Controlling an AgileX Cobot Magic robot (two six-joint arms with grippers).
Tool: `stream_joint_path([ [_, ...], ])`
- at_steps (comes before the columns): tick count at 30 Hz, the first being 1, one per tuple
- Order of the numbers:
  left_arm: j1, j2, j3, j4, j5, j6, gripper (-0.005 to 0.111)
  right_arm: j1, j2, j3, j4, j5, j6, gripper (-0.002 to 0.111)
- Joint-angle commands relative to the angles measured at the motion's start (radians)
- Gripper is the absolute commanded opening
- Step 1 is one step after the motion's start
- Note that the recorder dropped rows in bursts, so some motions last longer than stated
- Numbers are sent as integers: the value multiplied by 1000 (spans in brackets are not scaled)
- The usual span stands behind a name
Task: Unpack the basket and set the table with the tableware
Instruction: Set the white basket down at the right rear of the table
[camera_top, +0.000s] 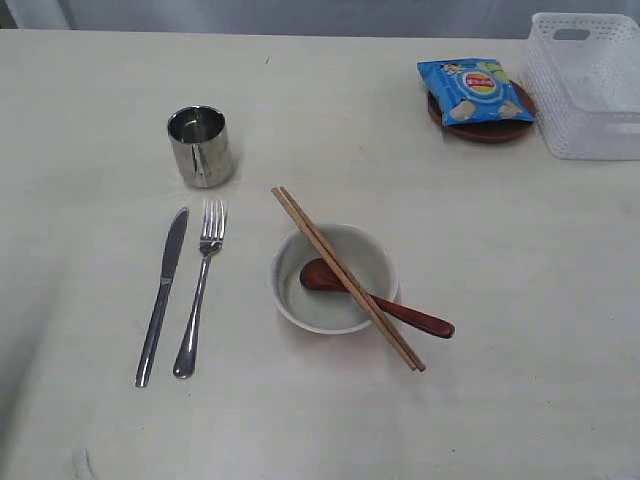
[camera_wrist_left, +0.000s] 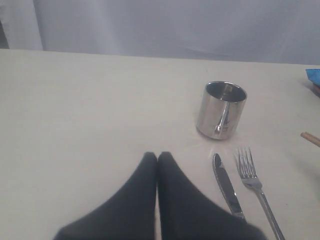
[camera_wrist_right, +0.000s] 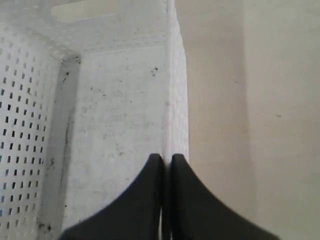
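Observation:
On the cream table (camera_top: 520, 260) lie a steel knife (camera_top: 163, 295) and fork (camera_top: 200, 300) side by side, with a steel cup (camera_top: 200, 145) behind them. The pale bowl (camera_top: 372, 260) holds a dark red spoon (camera_top: 420, 320), and wooden chopsticks (camera_top: 345, 275) rest across its rim. The white perforated basket (camera_top: 590, 90) stands at the far right. My right gripper (camera_wrist_right: 166, 157) is shut on the basket's (camera_wrist_right: 115, 125) thin side wall. My left gripper (camera_wrist_left: 157, 155) hangs shut and empty over bare table beside the knife (camera_wrist_left: 227, 187), fork (camera_wrist_left: 255, 182) and cup (camera_wrist_left: 225, 110). Neither arm shows in the exterior view.
A blue chip bag (camera_top: 475, 90) lies on a small brown plate (camera_top: 490, 132) just left of the basket. The basket shows nothing inside in the right wrist view.

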Motion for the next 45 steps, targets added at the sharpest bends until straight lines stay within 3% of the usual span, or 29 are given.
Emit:
stream_joint_path([
  [1,-5,-4,4,1,-2,3,0,52,27,4,6,23,3,0],
  [18,-5,-4,4,1,-2,3,0,337,47,4,-90,89,9,0],
  [27,-5,-4,4,1,-2,3,0,419,45,4,-146,195,71,0],
  [30,-5,-4,4,1,-2,3,0,421,25,4,-159,194,141,0],
  [34,-5,-4,4,1,-2,3,0,397,-41,13,-390,180,406,0],
  [38,-5,-4,4,1,-2,3,0,319,-159,183,-441,129,501,0],
  [45,-5,-4,4,1,-2,3,0,346,-273,295,-327,45,539,0],
])
